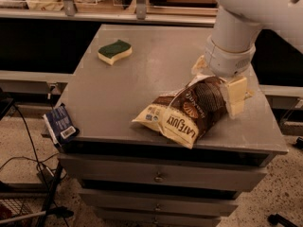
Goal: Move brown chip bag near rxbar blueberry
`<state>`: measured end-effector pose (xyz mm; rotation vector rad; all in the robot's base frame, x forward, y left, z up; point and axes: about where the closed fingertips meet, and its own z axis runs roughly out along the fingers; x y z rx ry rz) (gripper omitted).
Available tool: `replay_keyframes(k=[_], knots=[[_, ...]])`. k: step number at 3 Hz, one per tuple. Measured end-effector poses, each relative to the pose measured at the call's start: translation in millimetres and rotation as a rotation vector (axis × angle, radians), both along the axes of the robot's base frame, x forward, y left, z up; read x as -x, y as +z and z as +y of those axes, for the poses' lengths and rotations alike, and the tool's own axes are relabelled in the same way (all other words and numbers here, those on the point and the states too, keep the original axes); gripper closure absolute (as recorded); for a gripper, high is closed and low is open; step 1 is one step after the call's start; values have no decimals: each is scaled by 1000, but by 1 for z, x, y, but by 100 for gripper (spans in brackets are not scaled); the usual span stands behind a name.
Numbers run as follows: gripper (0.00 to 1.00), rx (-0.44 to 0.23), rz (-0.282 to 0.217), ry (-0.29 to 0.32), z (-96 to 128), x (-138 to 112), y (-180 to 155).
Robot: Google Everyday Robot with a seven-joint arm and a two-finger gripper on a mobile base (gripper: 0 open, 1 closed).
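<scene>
The brown chip bag lies on its side on the grey table, near the front right, with its "LATE JULY" end toward the front edge. My gripper hangs from the white arm over the bag's far right end. It is open, with one cream finger on the bag's right and the other behind its top. The bag rests on the table. The rxbar blueberry, a small dark-blue bar with a white label, lies at the table's front left edge, partly overhanging it.
A green-and-yellow sponge sits at the back left of the table. Drawers run below the tabletop. Shelving with goods stands behind. Cables and a stand are on the floor at the left.
</scene>
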<state>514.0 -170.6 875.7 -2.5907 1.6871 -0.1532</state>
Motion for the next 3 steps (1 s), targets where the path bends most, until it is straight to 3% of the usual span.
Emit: replay_keyframes(k=[3], knots=[[83,-9,-28,0,2,-4,2]])
